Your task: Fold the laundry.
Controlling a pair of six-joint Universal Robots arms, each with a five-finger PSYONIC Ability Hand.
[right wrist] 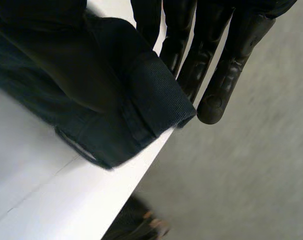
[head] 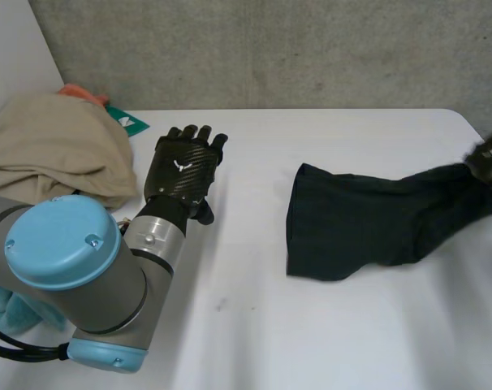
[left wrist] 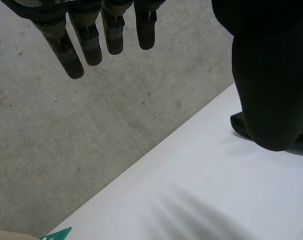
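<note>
A dark navy garment (head: 360,223) lies stretched across the right half of the white table (head: 254,325). Its right end is lifted toward the table's right edge. My right hand (head: 491,156) has that end: beside the fingers (right wrist: 226,75), the garment's hemmed end (right wrist: 141,95) is pinched against the thumb. My left hand (head: 181,175) hovers flat over the table's left part, well away from the garment. Its fingers (left wrist: 91,40) are straight and hold nothing.
A beige heap of laundry (head: 55,146) sits at the back left, with an orange piece (head: 79,93) and a green tag (head: 131,122) behind it. A turquoise cloth (head: 10,313) lies by my left arm. The table's right edge (right wrist: 141,175) drops to grey floor.
</note>
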